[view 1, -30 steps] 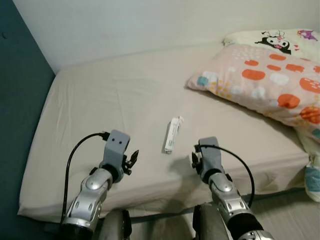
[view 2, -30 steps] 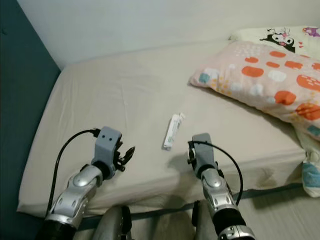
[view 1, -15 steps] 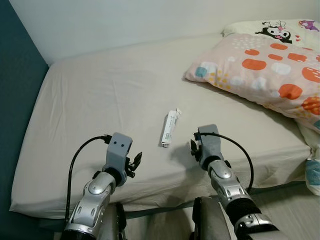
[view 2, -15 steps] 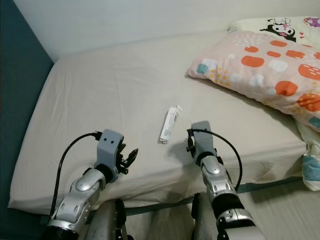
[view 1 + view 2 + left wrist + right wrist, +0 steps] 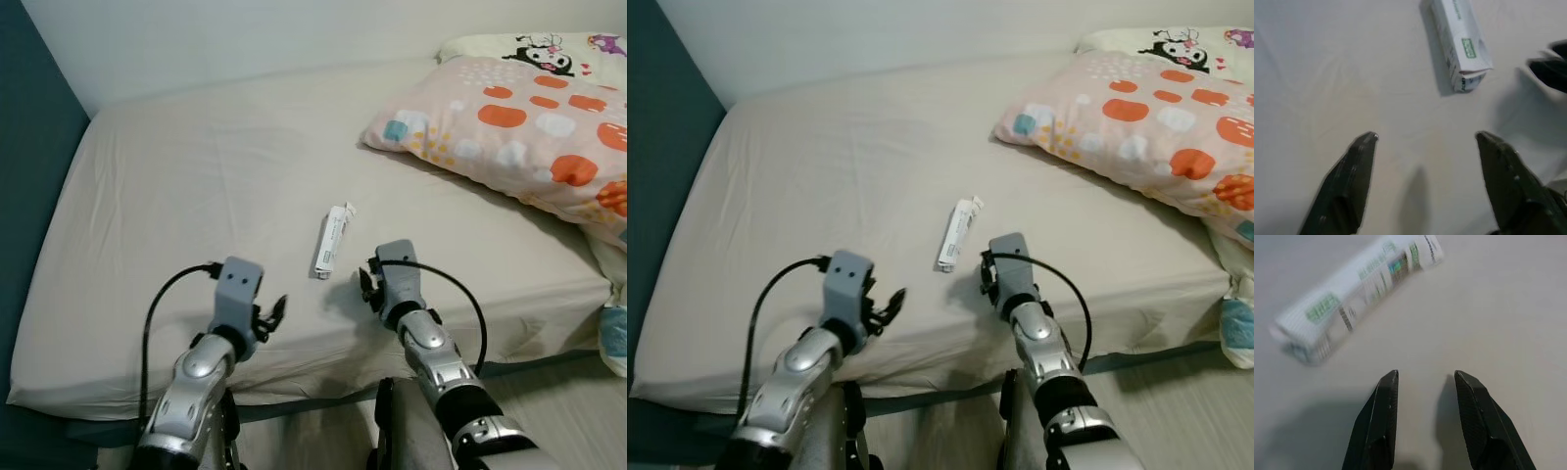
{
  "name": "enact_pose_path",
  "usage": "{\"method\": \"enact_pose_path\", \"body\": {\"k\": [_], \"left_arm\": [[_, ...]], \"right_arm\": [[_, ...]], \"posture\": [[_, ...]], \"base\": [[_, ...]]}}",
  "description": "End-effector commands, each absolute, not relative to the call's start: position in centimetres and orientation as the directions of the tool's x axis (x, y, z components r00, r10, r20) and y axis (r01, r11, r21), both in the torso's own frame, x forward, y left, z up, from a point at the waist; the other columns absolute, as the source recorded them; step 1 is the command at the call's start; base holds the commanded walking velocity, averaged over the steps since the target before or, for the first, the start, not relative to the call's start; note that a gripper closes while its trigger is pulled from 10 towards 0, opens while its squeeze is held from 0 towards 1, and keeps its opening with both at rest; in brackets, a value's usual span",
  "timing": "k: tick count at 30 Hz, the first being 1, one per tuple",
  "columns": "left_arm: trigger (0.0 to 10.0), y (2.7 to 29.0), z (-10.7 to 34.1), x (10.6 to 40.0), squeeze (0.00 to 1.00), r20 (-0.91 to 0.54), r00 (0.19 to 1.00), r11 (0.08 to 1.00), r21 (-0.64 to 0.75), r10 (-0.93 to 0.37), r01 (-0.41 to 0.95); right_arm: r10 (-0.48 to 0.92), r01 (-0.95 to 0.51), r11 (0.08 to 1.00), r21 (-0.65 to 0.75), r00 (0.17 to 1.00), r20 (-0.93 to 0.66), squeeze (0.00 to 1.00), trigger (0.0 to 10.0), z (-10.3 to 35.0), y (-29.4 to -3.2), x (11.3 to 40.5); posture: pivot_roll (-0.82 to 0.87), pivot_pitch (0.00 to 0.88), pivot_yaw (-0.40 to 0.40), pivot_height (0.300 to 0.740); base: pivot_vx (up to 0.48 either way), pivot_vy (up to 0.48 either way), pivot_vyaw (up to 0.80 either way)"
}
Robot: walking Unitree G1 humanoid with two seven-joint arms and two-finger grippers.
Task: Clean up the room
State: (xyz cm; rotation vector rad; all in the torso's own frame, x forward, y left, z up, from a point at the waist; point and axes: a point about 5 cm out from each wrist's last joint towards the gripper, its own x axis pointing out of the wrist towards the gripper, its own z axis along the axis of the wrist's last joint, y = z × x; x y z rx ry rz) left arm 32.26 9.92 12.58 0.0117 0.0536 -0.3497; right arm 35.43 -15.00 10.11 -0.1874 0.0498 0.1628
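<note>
one stray item on the bed (image 5: 196, 196): a small white box (image 5: 330, 241) with green print, lying flat on the beige sheet, near the front edge, well clear of the pillow (image 5: 519, 137).

change over the last second: my head view has shifted and both arms have crept forward over the mattress edge. the box lay where it was; it only slid in frame because the camera moved. right gripper (image 5: 986, 277) has closed in, now just beside the box's near end, not touching. left gripper (image 5: 272, 311) sits further off, near the bed's front edge.

meaning for the job: i read this as the approach to a pick, with the left arm the likelier one. nothing is held yet.

hand state: right gripper (image 5: 1425, 377) fingers parted by a narrow gap, nothing between them, box ahead and off to one side of the tips. left gripper (image 5: 1422, 134) spread wide, empty, with the box's end ahead of it.

box notes: long, thin carton, like a cream or toothpaste pack. near end flap looks crushed or partly open in the left wrist view. text too blurred to read. light, rigid enough to pinch across its width, i'd judge, though that bent end may give.
</note>
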Motion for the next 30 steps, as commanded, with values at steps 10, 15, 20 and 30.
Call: {"method": "enact_pose_path", "body": {"k": [10, 15, 20, 30], "left_arm": [[10.0, 7.8, 12.1, 34.3, 1.00, -0.134, 0.931, 0.931, -0.188, -0.340, 0.313], [10.0, 6.7, 12.6, 35.3, 1.00, -0.149, 0.926, 0.920, -0.244, -0.348, 0.306], [10.0, 5.8, 13.0, 36.0, 1.00, -0.158, 0.921, 0.920, -0.229, -0.357, 0.318], [10.0, 4.8, 15.1, 37.6, 0.00, -0.149, 0.918, 0.913, -0.246, -0.367, 0.325]], "right_arm": [[0.098, -0.107, 0.981, -0.162, 0.993, -0.062, 0.00, 10.0, 8.9, -16.4, 32.9], [0.071, -0.078, 0.984, -0.162, 0.996, -0.050, 0.00, 10.0, 9.0, -16.8, 32.2], [0.051, -0.059, 0.986, -0.159, 0.997, -0.049, 0.00, 10.0, 9.0, -16.8, 32.0], [0.033, -0.042, 0.989, -0.145, 0.997, -0.063, 0.00, 10.0, 8.8, -16.4, 31.6]], "posture": [[-0.02, 0.373, 0.077, 0.559], [-0.01, 0.388, 0.097, 0.559], [0.00, 0.401, 0.117, 0.559], [0.04, 0.414, 0.172, 0.559]], "base": [[0.000, 0.000, 0.00], [0.000, 0.000, 0.00], [0.000, 0.000, 0.00], [0.000, 0.000, 0.00]]}}
